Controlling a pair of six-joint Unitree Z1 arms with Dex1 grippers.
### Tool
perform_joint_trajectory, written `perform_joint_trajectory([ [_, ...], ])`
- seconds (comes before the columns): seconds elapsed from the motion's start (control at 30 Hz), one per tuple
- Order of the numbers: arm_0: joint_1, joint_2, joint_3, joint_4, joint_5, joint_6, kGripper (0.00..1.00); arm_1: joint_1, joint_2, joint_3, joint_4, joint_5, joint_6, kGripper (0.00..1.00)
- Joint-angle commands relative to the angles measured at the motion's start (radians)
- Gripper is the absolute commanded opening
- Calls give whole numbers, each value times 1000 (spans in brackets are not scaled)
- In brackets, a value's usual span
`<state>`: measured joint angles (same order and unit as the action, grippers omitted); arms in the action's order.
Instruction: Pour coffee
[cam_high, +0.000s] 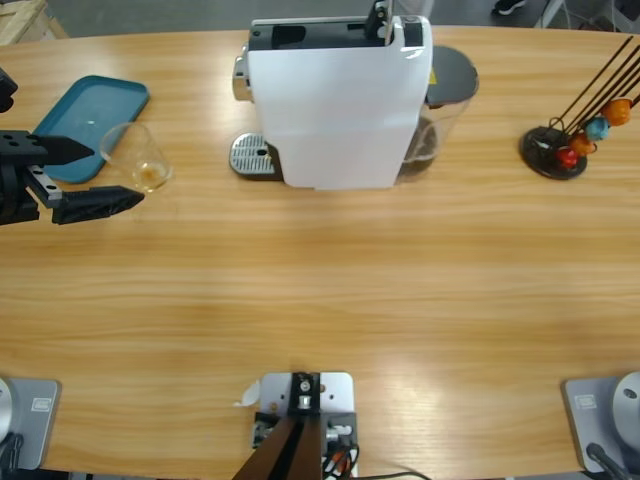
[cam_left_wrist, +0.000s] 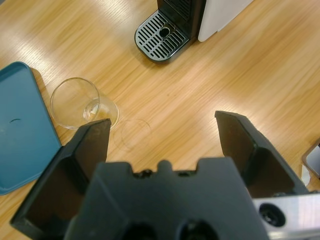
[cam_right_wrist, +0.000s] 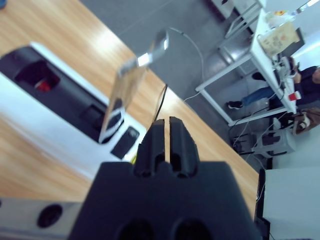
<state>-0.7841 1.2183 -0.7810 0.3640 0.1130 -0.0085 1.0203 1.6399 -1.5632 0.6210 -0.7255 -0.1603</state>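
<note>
The left gripper (cam_left_wrist: 162, 137) has its jaws wide, and the empty glass (cam_left_wrist: 82, 102) stands just beyond its left jaw on the bench (cam_high: 320, 290). The glass looks light, smooth and fragile, so a gentle hold around its middle seems best. The right gripper (cam_right_wrist: 165, 132) has its jaws closed on nothing.

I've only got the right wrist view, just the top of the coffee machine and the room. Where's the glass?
Observer: The glass sits on the table beside the teal tray, far from that arm.
Operator: Anything in it?
Observer: No, it's empty.
Operator: Is the left claw holding it?
Observer: No. The left claw is open, with the glass just ahead of one jaw tip, not gripped.
</note>
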Motion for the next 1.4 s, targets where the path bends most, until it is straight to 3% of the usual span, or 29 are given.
perform_joint_trajectory([
  [0.03, -7, 36, 8, 4, 1, -8, 908, 41, 123, -57, -42, -82, -14, 0],
  [0.23, -7, 42, 7, 4, 1, -8, 908, 49, 147, -75, -44, -128, -15, 0],
  [0.7, -7, 48, 5, 4, 1, -8, 908, 99, 269, -172, -47, -126, -44, 0],
  [1.4, -7, 60, 2, 4, 1, -10, 913, 135, 397, -228, -26, -40, -4, 0],
])
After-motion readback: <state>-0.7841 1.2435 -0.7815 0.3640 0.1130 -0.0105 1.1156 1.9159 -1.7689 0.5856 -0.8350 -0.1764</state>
